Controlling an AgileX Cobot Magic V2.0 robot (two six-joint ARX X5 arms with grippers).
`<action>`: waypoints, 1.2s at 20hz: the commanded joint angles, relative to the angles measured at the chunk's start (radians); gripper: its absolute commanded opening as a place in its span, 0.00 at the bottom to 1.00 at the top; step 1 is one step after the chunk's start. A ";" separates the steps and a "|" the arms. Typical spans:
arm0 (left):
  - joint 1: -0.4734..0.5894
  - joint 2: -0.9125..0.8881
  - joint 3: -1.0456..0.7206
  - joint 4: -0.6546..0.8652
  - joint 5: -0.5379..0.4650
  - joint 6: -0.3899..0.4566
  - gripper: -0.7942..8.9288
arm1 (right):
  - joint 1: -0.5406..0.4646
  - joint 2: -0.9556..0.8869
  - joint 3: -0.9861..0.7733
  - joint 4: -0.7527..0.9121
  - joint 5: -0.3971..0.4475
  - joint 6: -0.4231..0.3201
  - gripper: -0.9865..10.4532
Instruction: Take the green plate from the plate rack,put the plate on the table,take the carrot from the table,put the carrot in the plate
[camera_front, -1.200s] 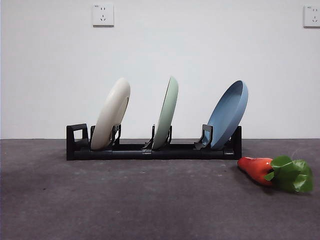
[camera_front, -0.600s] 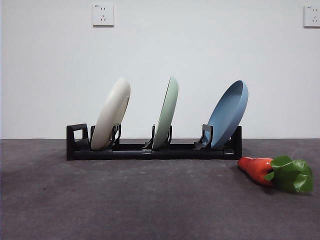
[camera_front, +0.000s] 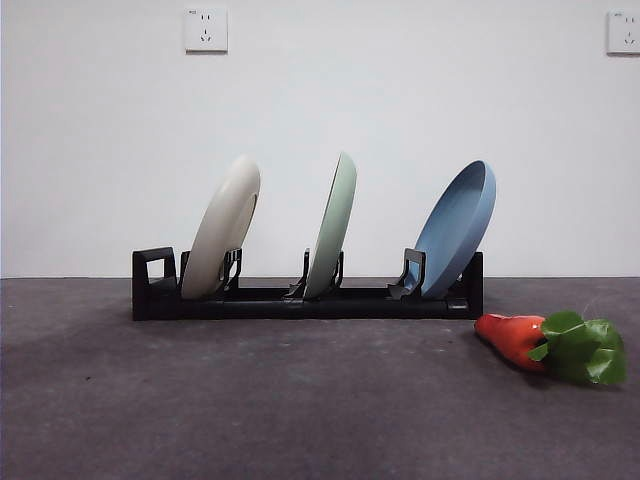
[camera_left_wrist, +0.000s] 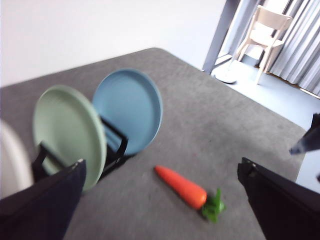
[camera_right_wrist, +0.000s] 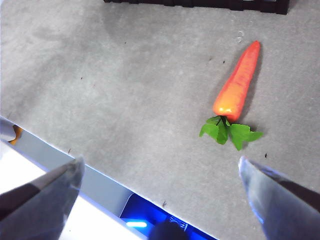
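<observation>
While both jaws gape empty, green plate (camera_front: 332, 228) upright in plate rack (camera_front: 300, 300), carrot (camera_front: 553, 344) on table (camera_front: 250, 400).

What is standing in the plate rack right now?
The plate rack holds three tilted plates: a cream plate, the green plate in the middle, and a blue plate. Their bottom edges are hidden by the rack's prongs.

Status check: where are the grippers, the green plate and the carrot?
Left gripper and right gripper open, empty, above the table. Green plate upright in plate rack. Carrot on the table. Nothing blocking.
</observation>
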 joint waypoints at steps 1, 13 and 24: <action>-0.052 0.130 0.060 0.061 -0.046 -0.008 0.72 | 0.002 -0.001 0.003 0.002 -0.001 0.009 0.66; -0.101 0.696 0.346 0.311 -0.204 -0.010 0.72 | 0.002 -0.001 0.003 -0.003 0.002 0.015 0.66; -0.130 0.886 0.346 0.413 -0.306 -0.013 0.72 | 0.002 0.007 0.003 -0.003 0.050 0.021 0.66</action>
